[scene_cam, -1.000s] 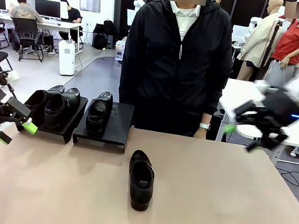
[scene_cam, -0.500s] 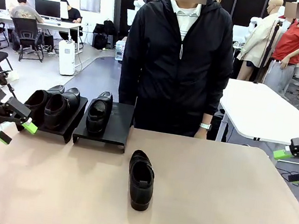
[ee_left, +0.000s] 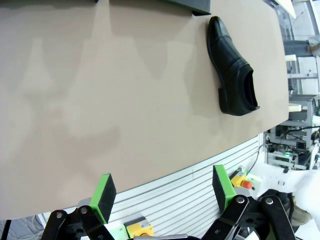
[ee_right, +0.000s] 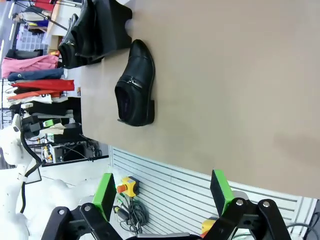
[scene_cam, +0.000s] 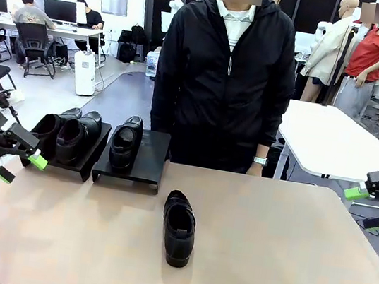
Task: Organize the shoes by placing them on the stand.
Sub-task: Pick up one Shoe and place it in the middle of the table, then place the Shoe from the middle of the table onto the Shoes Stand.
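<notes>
One black glossy shoe lies alone on the tan table, toe away from me; it also appears as the shoe in the left wrist view and the shoe in the right wrist view. Two shoes sit on the left black stand. A third shoe rests on the left half of the right stand. My left gripper hangs open at the table's left edge, its fingers empty. My right gripper is open beyond the right edge, with its fingers holding nothing.
A person in a black jacket stands at the far edge behind the stands, arms down. A white table stands off to the back right. The tan table is bare to the right of the lone shoe.
My right arm has swung from high over the back right down and out past the table's right edge. The left arm and the shoes are unchanged.
</notes>
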Robot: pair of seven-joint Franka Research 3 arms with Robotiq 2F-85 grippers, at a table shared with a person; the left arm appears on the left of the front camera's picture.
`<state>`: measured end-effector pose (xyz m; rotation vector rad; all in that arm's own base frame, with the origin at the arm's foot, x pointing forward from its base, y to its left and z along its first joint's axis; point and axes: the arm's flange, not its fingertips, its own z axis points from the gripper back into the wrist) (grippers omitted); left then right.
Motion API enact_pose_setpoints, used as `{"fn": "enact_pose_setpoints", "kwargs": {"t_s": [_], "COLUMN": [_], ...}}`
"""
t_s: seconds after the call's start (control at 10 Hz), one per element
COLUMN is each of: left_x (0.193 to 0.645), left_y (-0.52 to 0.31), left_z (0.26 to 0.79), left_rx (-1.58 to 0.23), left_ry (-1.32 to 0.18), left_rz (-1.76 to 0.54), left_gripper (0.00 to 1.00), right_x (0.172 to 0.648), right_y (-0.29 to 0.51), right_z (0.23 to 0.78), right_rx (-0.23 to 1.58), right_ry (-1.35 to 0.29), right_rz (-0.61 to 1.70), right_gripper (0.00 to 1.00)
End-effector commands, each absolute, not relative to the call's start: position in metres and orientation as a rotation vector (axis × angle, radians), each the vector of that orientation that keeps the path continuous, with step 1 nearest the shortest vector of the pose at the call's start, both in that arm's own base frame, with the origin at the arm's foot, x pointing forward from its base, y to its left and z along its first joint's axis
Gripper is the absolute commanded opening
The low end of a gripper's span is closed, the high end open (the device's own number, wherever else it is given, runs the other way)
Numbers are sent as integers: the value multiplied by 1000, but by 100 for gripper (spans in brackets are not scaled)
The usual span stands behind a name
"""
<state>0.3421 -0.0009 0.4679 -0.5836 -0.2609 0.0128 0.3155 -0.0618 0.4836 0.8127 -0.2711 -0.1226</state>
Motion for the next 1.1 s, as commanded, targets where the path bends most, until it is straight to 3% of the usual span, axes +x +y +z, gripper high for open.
{"fn": "enact_pose_setpoints", "kwargs": {"t_s": [0.0, 0.8, 1.0], "left_x": [339, 342, 348], "left_y": [2, -1, -121], "left_z": [467, 468, 484], "left_rx": [-578, -584, -491], "left_ry": [-259, -261, -178], "left_rz": [8, 13, -32], "left_gripper": [100, 100, 100], "right_x": [315, 315, 315], "right_y": [-61, -61, -61], "right_z": [489, 489, 489], "right_rx": [827, 827, 827], "right_ry": [-267, -267, -267], "right_rz": [-147, -147, -147], "right_gripper": [100, 100, 100]}}
